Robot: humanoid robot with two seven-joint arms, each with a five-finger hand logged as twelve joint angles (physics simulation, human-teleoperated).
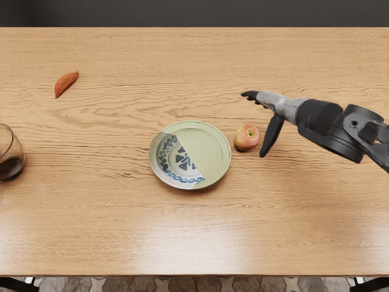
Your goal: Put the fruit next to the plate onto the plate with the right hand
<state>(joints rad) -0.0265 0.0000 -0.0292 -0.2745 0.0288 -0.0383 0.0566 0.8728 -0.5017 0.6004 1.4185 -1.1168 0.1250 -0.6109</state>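
Right hand (275, 108) poised beside the apple (247, 137), seen from the head.

We judge three hazards from this arrangement. First, the apple is round and rests free on the table (304, 213). If one digit meets its side before the others have closed, we would expect it to roll, either against the rim of the plate (209, 146) or away across the wood. Second, the hand stands to the right of the apple rather than over it. A closure begun from here would likely catch only one flank, and so weak a hold could let the apple slip during the lift. Third, the plate lies just beside the apple, so a low carry could strike the rim and shift the plate.

We see the fingers (250, 95) spread and holding nothing. Several reach leftward, above the apple in the picture. One dark digit hangs down just to the right of the apple, near it but apart. The apple thus lies between the plate and that hanging digit, on the table and not yet on the plate.

The left arm does not show. A red scrap (65, 83) and a glass (9, 152) lie well apart at the left.
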